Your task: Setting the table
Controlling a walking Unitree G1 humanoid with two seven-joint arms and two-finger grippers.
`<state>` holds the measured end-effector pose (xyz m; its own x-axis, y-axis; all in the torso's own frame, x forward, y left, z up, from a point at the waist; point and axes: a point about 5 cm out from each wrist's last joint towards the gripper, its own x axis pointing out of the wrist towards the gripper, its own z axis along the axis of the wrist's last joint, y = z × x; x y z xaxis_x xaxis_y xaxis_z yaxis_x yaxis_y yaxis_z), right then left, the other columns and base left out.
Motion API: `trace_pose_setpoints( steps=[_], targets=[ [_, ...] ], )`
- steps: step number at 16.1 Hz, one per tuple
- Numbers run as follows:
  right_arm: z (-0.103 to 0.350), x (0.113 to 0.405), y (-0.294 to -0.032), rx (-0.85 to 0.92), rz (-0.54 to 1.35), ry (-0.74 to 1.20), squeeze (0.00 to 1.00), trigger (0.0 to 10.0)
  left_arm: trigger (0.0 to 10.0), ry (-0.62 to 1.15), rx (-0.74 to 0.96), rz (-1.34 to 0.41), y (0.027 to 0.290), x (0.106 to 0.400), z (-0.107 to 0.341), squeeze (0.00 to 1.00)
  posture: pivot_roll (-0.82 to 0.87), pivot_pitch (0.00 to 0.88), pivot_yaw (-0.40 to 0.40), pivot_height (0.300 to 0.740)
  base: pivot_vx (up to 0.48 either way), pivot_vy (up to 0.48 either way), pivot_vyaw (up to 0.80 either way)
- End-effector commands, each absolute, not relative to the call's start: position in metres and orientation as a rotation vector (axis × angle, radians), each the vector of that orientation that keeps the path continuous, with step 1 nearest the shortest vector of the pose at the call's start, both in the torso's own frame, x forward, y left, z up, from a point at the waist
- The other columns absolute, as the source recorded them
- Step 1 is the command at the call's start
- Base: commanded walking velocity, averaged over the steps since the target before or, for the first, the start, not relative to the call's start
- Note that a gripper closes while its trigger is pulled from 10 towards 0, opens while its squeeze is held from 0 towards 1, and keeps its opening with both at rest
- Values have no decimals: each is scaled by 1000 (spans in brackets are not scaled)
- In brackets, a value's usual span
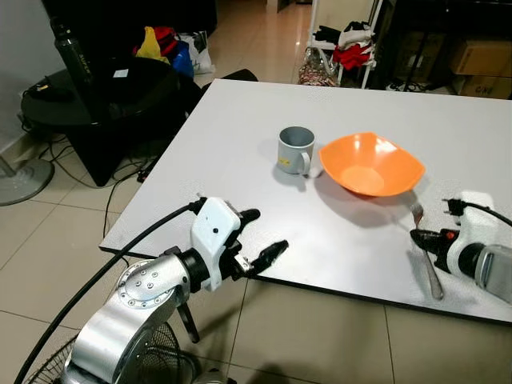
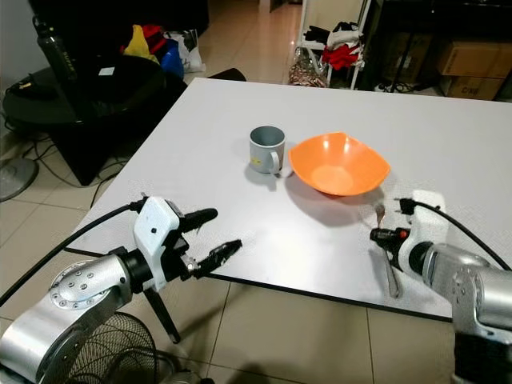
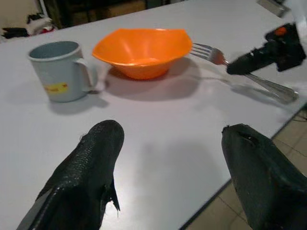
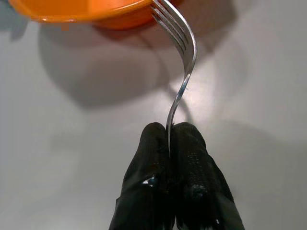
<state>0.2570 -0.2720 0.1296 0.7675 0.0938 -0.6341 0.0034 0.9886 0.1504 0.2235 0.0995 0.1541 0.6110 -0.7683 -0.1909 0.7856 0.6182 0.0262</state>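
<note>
While the left gripper (image 1: 260, 237) is held wide apart at the table (image 1: 240, 120) edge, the fork (image 4: 180, 72), judged light, stiff and slippery, is pinched near the neck by the right gripper (image 4: 169, 139), tines beside the bowl (image 1: 370, 164).

A white table (image 1: 240, 136) stands on a tiled floor (image 1: 48, 240), its near edge running along the front. Toward the middle sit a grey mug (image 1: 295, 150) and, just beside it, an orange bowl (image 1: 370, 164). A metal fork (image 1: 426, 248) is held by the right gripper near the front edge, tines close to the bowl.
</note>
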Motion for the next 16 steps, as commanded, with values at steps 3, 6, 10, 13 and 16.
trace_pose_setpoints(
  steps=[3,6,10,13,16],
  targets=[
    [129,271,-269,167,88,674,0,10000,10000,176,121,-941,98,221,157,0,56,0,60,740,0,0,0],
    [123,277,-265,189,124,700,0,10000,10000,181,124,-944,99,221,157,0,64,0,56,740,0,0,0],
    [118,280,-263,243,149,732,0,10000,10000,187,124,-946,99,219,157,0,78,0,47,740,0,0,0],
    [116,281,-260,288,168,733,0,10000,10000,189,126,-953,99,219,158,0,75,0,52,740,0,0,0],
    [113,281,-259,300,163,735,0,10000,10000,191,130,-965,99,219,159,0,73,0,58,740,0,0,0]
  ],
)
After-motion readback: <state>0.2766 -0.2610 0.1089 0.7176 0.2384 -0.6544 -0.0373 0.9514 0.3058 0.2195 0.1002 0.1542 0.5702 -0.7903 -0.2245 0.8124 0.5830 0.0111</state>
